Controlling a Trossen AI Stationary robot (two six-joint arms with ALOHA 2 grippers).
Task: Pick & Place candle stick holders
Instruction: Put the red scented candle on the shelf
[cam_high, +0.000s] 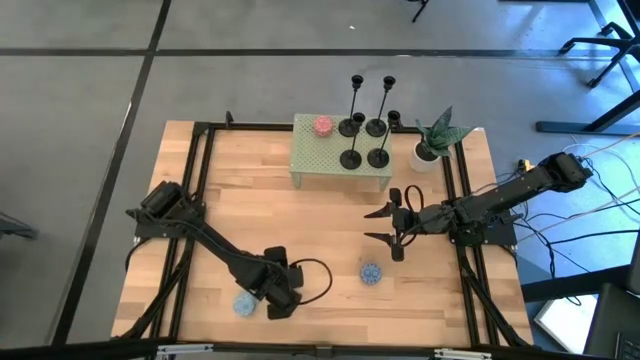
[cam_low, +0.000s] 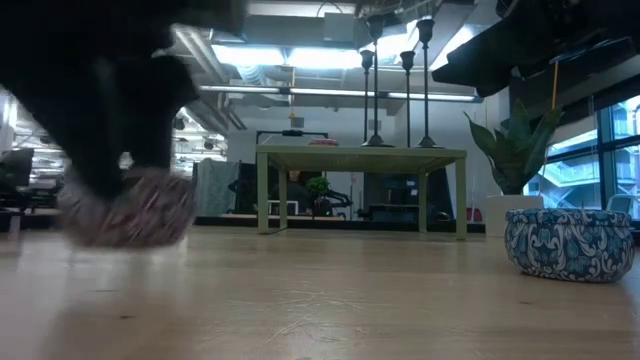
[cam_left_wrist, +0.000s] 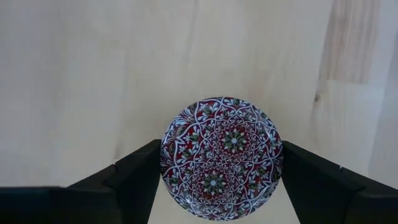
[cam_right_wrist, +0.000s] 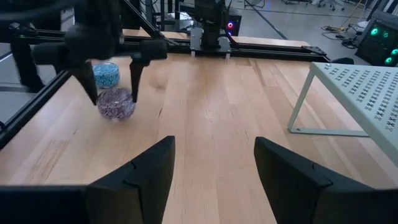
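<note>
Four black candle stick holders stand on their round bases on a pale green side table (cam_high: 310, 165) at the far middle: all about the same height (cam_high: 350, 158) (cam_high: 378, 157). Their stems also show in the low view (cam_low: 407, 95). My left gripper (cam_high: 278, 297), near the front edge, is shut on a small round red, blue and white patterned disc (cam_left_wrist: 221, 158). The disc is hidden under the gripper in the high view. My right gripper (cam_high: 372, 225) is open and empty over the table's middle right, in front of the green table. My left gripper pinches the patterned disc between its two fingers, one on each of two opposite sides of the rim (cam_left_wrist: 166, 163). The fingers (cam_right_wrist: 134, 78) come from above, pointing down. The disc (cam_low: 125, 210) sits level, face up, and looks lifted a little off the table.
A blue speckled disc (cam_high: 245, 303) lies left of my left gripper, and another (cam_high: 371, 273) lies front of centre. A pink disc (cam_high: 322, 126) lies on the green table. A potted plant (cam_high: 432, 145) stands at the far right. A black frame (cam_high: 200, 200) rims the table.
</note>
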